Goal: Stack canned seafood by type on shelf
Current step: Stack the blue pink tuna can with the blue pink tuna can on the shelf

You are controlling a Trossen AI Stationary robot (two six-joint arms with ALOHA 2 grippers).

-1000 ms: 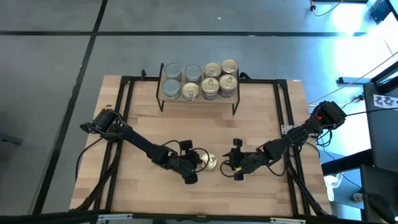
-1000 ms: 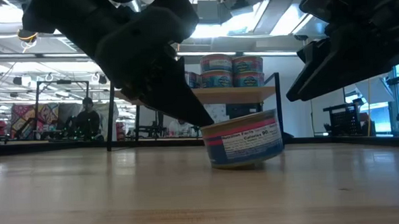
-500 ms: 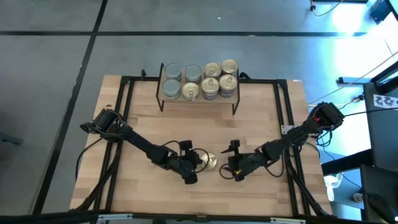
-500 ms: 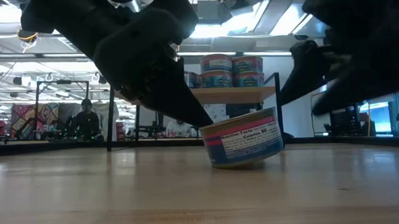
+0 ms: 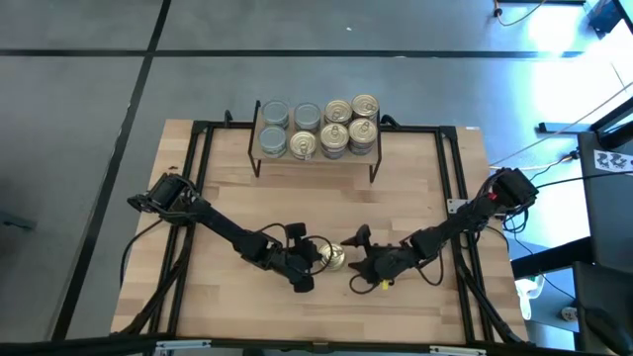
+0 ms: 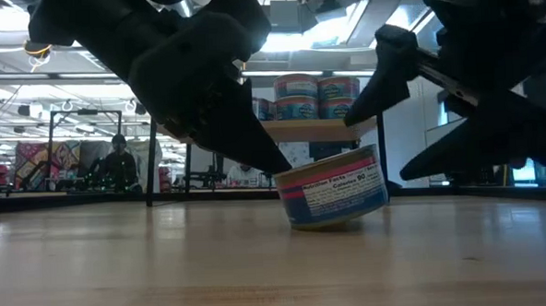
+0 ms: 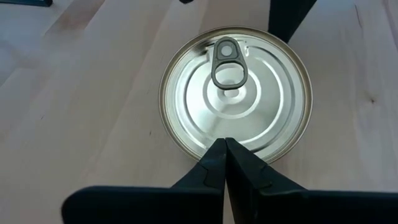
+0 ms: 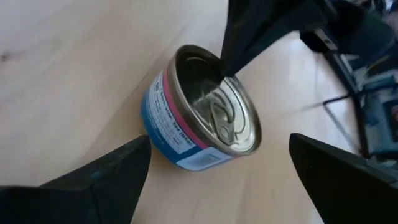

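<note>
Left pincer (image 6: 278,167), closed, touches tilted can (image 6: 334,189); lid faces up.

shelf (image 6: 320,128) legs part-hidden; rear cans (image 6: 264,108) occluded by arm

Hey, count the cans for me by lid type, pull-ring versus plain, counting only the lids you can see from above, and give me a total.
Pull-ring lid cans: 6, five on the shelf such as one at, plus the loose can on the table.
Plain lid cans: 3, all on the shelf, such as one at.
Total: 9 lids seen from above; cans stacked beneath are not counted.
</note>
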